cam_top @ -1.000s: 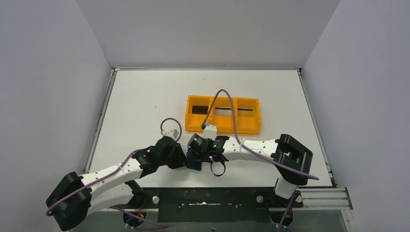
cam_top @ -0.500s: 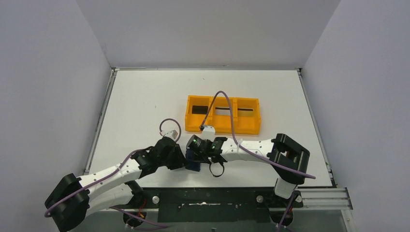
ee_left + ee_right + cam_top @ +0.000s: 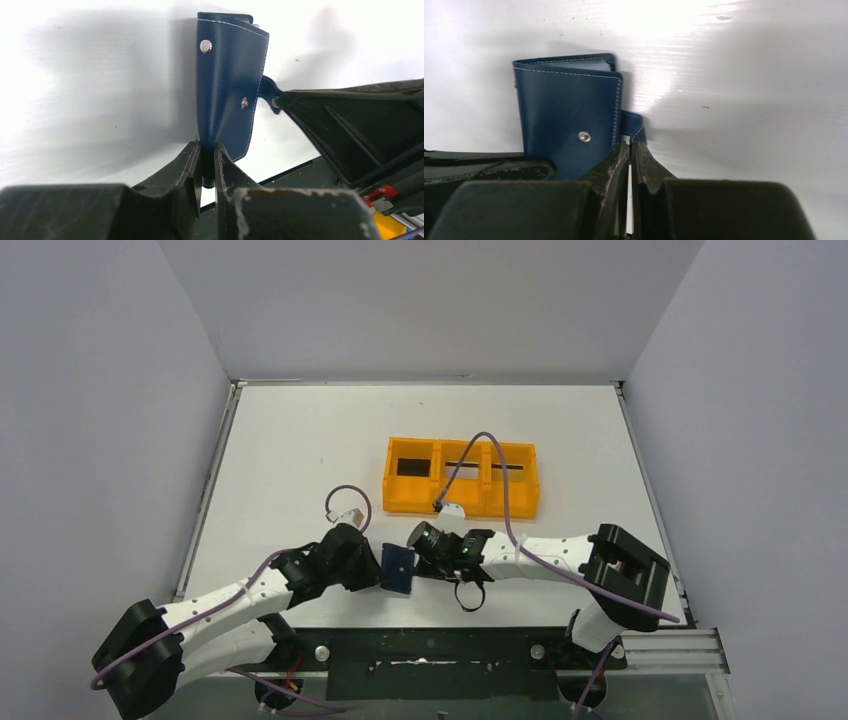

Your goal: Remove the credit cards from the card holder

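Two tools met at the card holder (image 3: 398,568), low in the centre of the top view, below the orange tray (image 3: 461,505) and apart from it. The left tool (image 3: 208,150) was clamped on the holder's lower edge, its jaws pressed against the dark blue cover from both sides. The right tool (image 3: 630,147) was closed, its tips pinching the small closure tab (image 3: 631,125) that stuck out from the holder's right edge in the right wrist view. The holder was nearly folded, its outer face turned to both wrist cameras, with a silver snap stud (image 3: 205,46) near the upper left corner in the left wrist view. Between the covers, at the top edge, a thin paler layer (image 3: 574,63) showed. Whether it was a card could not be told. Behind lay the white worktop (image 3: 290,460).
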### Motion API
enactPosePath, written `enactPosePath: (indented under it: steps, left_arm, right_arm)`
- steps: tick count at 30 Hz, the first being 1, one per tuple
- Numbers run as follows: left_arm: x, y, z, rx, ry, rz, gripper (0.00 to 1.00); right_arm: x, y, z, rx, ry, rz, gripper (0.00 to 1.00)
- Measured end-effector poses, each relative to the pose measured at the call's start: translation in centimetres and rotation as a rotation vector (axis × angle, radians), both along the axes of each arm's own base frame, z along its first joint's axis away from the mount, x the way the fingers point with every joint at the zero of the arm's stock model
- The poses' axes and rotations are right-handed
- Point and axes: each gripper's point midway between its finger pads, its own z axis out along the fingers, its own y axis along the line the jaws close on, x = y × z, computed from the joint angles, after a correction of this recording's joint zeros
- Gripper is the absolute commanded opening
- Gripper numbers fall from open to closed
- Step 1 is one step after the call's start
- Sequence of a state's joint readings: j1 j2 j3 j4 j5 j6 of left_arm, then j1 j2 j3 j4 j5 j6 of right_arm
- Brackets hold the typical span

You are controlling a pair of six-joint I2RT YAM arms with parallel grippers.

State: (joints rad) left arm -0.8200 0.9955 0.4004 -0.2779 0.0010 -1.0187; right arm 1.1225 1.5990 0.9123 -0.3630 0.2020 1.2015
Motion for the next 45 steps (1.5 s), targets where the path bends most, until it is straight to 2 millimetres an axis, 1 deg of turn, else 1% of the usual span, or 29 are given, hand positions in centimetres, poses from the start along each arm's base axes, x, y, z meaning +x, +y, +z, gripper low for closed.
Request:
enactPosePath:
  steps: [1,4,6,8,9,10,13,16,19,23,24,26,28,31,35,38,42,45]
  left_arm:
    - [0.0,0.1,0.0,0.006,0.000,0.007,0.00]
    - [0.2,0.4,0.1,0.009,-0.006,0.021,0.01]
    - [0.3,0.2,0.2,0.003,-0.011,0.020,0.11]
    - [0.2,0.2,0.2,0.002,-0.010,0.018,0.19]
    - [0.2,0.2,0.1,0.004,-0.009,0.018,0.25]
    - [0.2,0.2,0.0,0.008,-0.006,0.018,0.30]
    - [0.1,0.4,-0.3,0.022,0.000,0.018,0.37]
    - [0.1,0.7,-0.4,0.034,0.001,0.017,0.40]
    - [0.0,0.8,-0.5,0.043,0.003,0.017,0.41]
    - [0.1,0.9,-0.5,0.049,0.000,0.017,0.42]
    - [0.1,1.0,-0.5,0.053,0.000,0.017,0.42]
    - [0.1,1.1,-0.5,0.060,-0.001,0.021,0.44]
    - [0.2,1.2,-0.4,0.065,-0.005,0.022,0.45]
    - [0.5,1.2,0.1,0.076,-0.015,0.027,0.45]
    - [1.2,1.2,1.4,0.074,-0.051,0.036,0.46]
    - [1.7,1.4,2.3,0.064,-0.087,0.055,0.50]
    - [2.1,1.9,3.5,0.051,-0.132,0.089,0.53]
    - [2.3,2.2,4.1,0.042,-0.154,0.110,0.53]
  right_arm:
    - [0.1,-0.4,0.1,0.008,-0.002,-0.006,0.00]
    - [0.3,-1.7,0.0,0.021,0.004,-0.032,0.08]
    - [0.4,-2.3,-0.2,0.029,0.013,-0.049,0.19]
    - [0.4,-3.0,-0.5,0.025,0.023,-0.062,0.27]
    - [0.5,-3.2,-0.7,0.022,0.026,-0.066,0.31]
    - [0.5,-3.3,-0.7,0.020,0.028,-0.071,0.33]
    - [0.5,-3.2,-0.7,0.025,0.030,-0.062,0.35]
    - [0.4,-2.9,-0.8,0.029,0.037,-0.046,0.37]
    - [0.3,-2.5,-1.3,0.021,0.048,-0.023,0.36]
    - [0.3,-2.0,-1.6,0.017,0.055,0.006,0.29]
    - [0.3,-1.8,-1.7,0.018,0.053,0.014,0.25]
    - [0.2,-1.6,-1.8,0.022,0.054,0.038,0.10]
    - [0.2,-1.2,-1.7,0.032,0.050,0.062,0.01]
    - [0.5,-0.8,-1.6,0.043,0.048,0.072,0.00]
    - [0.5,-0.6,-0.8,0.033,0.025,0.061,0.00]
    - [-0.2,-0.7,0.7,0.000,-0.021,0.062,0.00]
    - [-1.0,0.2,4.4,0.044,-0.098,0.080,0.00]
    - [-0.9,0.3,6.5,0.092,-0.136,0.072,0.00]
